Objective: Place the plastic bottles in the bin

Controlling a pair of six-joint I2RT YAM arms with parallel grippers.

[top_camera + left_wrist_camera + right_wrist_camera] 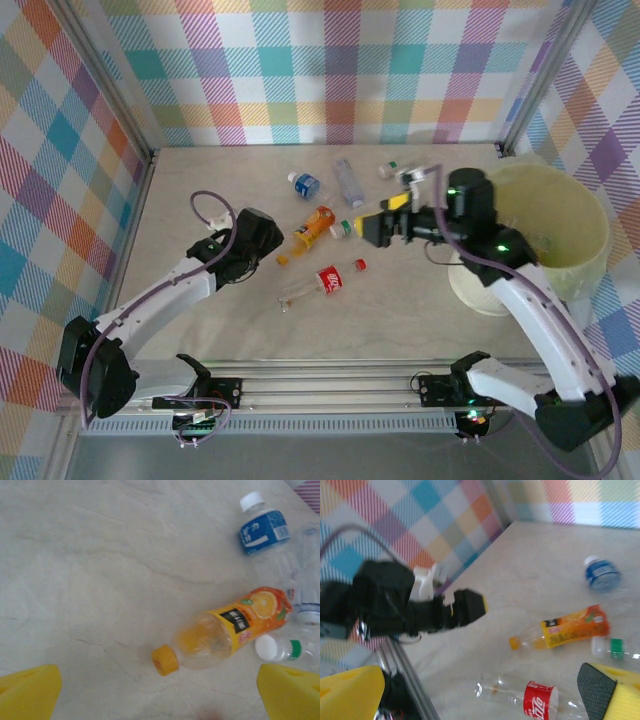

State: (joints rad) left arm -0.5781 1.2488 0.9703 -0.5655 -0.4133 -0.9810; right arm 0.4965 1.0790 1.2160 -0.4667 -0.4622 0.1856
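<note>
From where I stand, both arms reach in over the tabletop (200,180), and the bottles lie scattered across its middle. The bin (572,232) sits well apart from them at the right edge, beside the right arm.

The left claw (160,699) is spread wide with nothing in it, above and just short of the orange juice bottle (226,631). That bottle lies on its side, cap towards the claw. The right claw (480,700) is also wide open and empty, hanging over the small white-capped bottle.

The left arm looks to be lining up on the juice bottle. To do this well, I'd bring the claw further along so that it is over the labelled body rather than the thin neck. The fingers should straddle the bottle across its width, since a round bottle lying down will likely roll if pushed on one side only.

The small white-capped bottle (278,649) lies right beside the juice bottle's far end, and the blue-label bottle (264,528) and a clear one (306,575) are near. A finger should come down clear of them. Closing gently should suit the thin plastic.
</note>
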